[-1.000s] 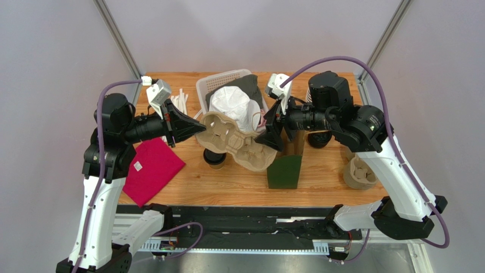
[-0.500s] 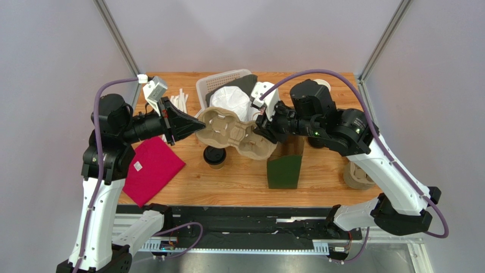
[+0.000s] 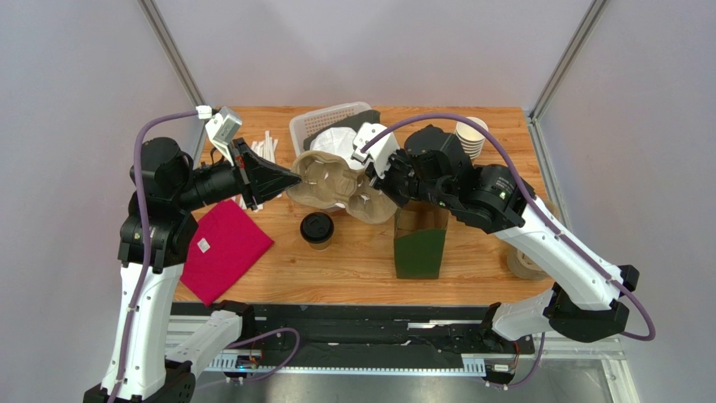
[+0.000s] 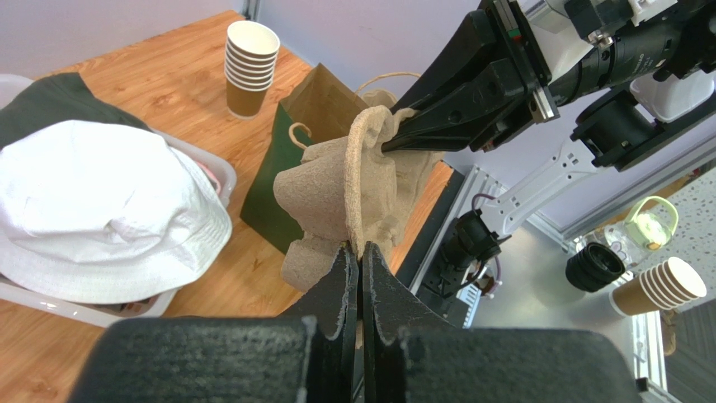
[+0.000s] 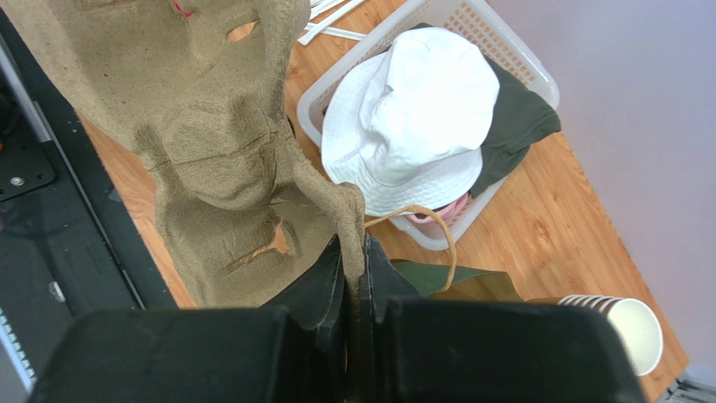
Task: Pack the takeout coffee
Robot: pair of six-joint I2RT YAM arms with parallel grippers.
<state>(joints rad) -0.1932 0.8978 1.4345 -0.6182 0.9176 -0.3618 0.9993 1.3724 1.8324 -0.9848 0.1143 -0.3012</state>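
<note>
The takeout coffee [image 3: 317,228], a brown cup with a black lid, stands on the table in front of the raised carrier. A moulded pulp cup carrier [image 3: 340,189] hangs tilted in the air between both arms. My left gripper [image 3: 290,179] is shut on its left edge, with the rim pinched between the tips [image 4: 360,252]. My right gripper [image 3: 382,180] is shut on the opposite rim [image 5: 357,260]. The carrier [image 4: 353,185] fills the middle of the left wrist view, and its upper side shows in the right wrist view. An open green paper bag [image 3: 420,243] stands just right of the cup.
A white basket [image 3: 336,117] holding a white hat [image 3: 336,143] and dark cloth sits behind the carrier. Straws [image 3: 267,151] lie at the back left and a red cloth [image 3: 223,248] at the front left. Stacked lidless cups [image 3: 471,134] stand back right, and more pulp carriers [image 3: 525,264] lie front right.
My right gripper has swung left and shut on the carrier's right rim. The carrier has moved a little toward the back.
</note>
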